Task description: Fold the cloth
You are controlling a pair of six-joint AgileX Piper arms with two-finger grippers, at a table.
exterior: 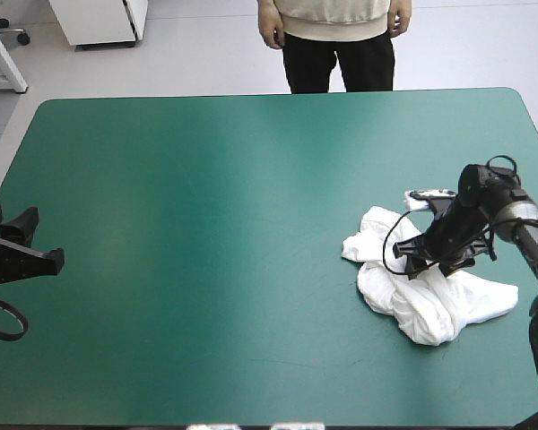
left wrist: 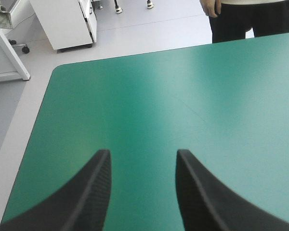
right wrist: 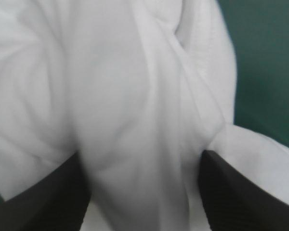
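From the high view, found the T-shirt (exterior: 426, 300) as a crumpled white heap on the table (exterior: 206, 134), toward its right edge and roughly midway between the near and far edges. Saw the right gripper (exterior: 435, 267) down on top of that heap, with white folds spilling out on both sides of it and a small white lobe showing just beyond the arm. Noted the left gripper (exterior: 11, 222) well apart from the T-shirt, at the table's left edge, above the bare teal-green cover (exterior: 99, 305). In the left wrist view, saw that gripper's two black fingers (left wrist: 94, 192) spread wide, with only teal-green cover between them, and made out the table's far left corner ahead. In the right wrist view, found the other pair of black fingers likewise spread, bases wide apart, with a thick rumpled ridge of white T-shirt filling the gap between them and running on ahead of the gripper. Judged it open around the cloth rather than pinching it. Caught a strip of teal-green cover beside the cloth, off to one side of the gripper, and a loose white flap lying by one finger.
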